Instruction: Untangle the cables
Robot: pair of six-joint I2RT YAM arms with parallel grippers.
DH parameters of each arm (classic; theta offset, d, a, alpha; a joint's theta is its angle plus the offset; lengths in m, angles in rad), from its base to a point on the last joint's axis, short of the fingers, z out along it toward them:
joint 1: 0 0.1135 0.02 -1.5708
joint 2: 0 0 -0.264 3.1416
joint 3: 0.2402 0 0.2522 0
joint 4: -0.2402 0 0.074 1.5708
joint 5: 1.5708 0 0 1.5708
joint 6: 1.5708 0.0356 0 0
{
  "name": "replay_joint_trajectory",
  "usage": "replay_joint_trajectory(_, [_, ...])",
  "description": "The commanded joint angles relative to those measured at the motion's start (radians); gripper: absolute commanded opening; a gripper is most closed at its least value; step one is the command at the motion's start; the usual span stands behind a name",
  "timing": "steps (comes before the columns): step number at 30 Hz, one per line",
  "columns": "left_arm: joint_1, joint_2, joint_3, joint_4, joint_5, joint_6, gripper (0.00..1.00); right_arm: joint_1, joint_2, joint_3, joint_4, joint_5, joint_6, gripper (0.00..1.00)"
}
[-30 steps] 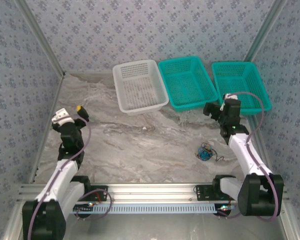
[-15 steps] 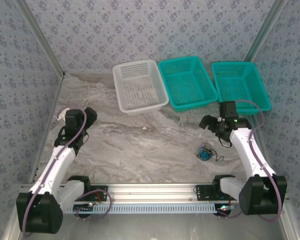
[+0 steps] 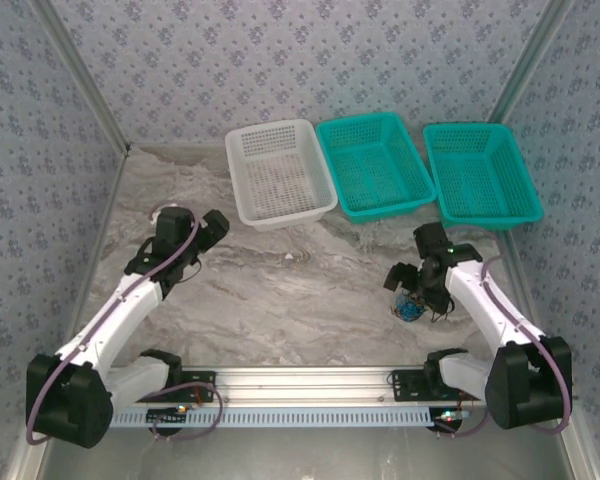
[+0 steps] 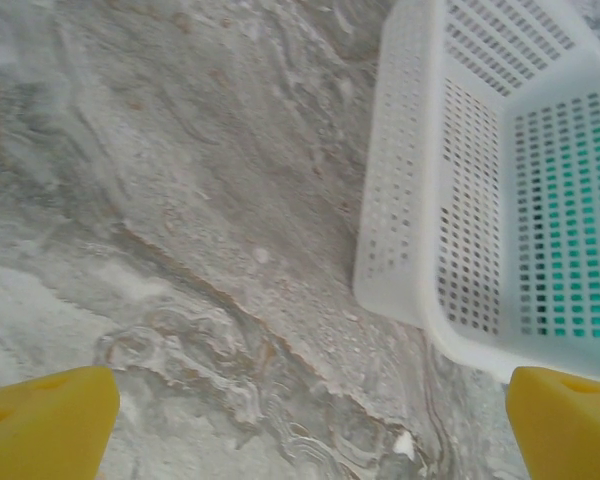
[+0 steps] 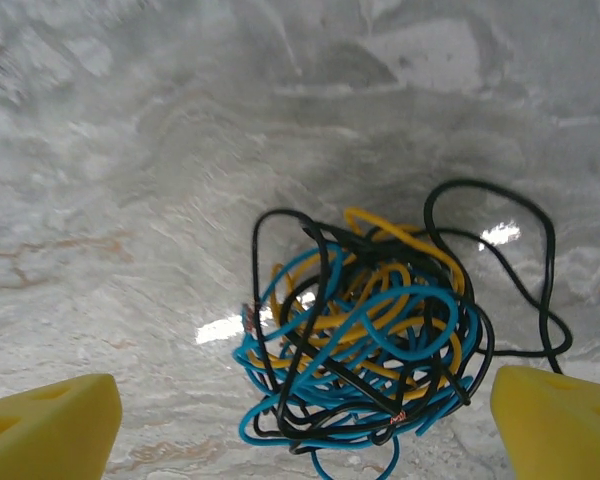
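1. Three cables [image 5: 365,335], black, yellow and blue, lie knotted in one tight ball on the marble tabletop [image 3: 280,290], at about four o'clock in the top view. In the right wrist view a loose black loop trails out of the ball toward three o'clock.
2. The right gripper [image 5: 302,432] hangs directly over the ball. Its yellow fingers are spread wide to either side and hold nothing, and the wires look untouched.
3. The left gripper [image 4: 305,425] sits well apart, at about nine o'clock of the table. Its jaws are fully spread and empty, aimed at bare marble beside the white basket [image 4: 410,200].
4. Two teal baskets [image 3: 355,120] stand next to the white one along the far edge, from twelve to two o'clock.
5. The step in hand looks like the approach for a first grasp, since no wire is yet separated from the others.
6. The next move calls for lowering the right fingers and closing on a single strand rather than the whole ball. The outlying black loop seems the easiest to catch. The left arm would likely need to come across to hold the rest down or pull the opposite way.
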Motion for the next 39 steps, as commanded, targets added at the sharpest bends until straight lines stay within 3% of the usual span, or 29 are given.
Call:
replay_joint_trajectory(1, [-0.043, 0.031, 0.069, -0.020, -0.020, -0.008, 0.99, 0.020, 0.007, -0.025, -0.027, 0.053, 0.055, 0.94])
replay_joint_trajectory(11, [-0.240, 0.263, 0.281, -0.123, 0.005, 0.045, 0.99, 0.025, 0.013, -0.112, 0.102, 0.087, 0.065, 0.74])
replay_joint_trajectory(18, [-0.391, 0.418, 0.460, -0.292, -0.055, 0.167, 0.99, 0.039, 0.014, -0.123, 0.172, 0.074, 0.021, 0.46])
replay_joint_trajectory(23, [-0.449, 0.567, 0.576, -0.354, 0.023, 0.212, 0.99, 0.070, 0.018, -0.123, 0.305, -0.033, -0.018, 0.33])
replay_joint_trajectory(26, [-0.458, 0.630, 0.619, -0.355, 0.116, 0.227, 0.99, 0.108, 0.020, -0.125, 0.433, -0.121, -0.015, 0.30])
replay_joint_trajectory(29, [-0.459, 0.618, 0.569, -0.216, 0.213, 0.244, 0.99, 0.126, 0.026, -0.152, 0.595, -0.197, 0.038, 0.27])
replay_joint_trajectory(35, [-0.410, 0.541, 0.447, -0.044, 0.208, 0.240, 0.99, 0.170, 0.067, -0.158, 0.793, -0.234, 0.056, 0.24])
replay_joint_trajectory(39, [-0.346, 0.526, 0.379, 0.025, 0.320, 0.293, 0.99, 0.208, 0.108, -0.149, 0.880, -0.277, 0.047, 0.24])
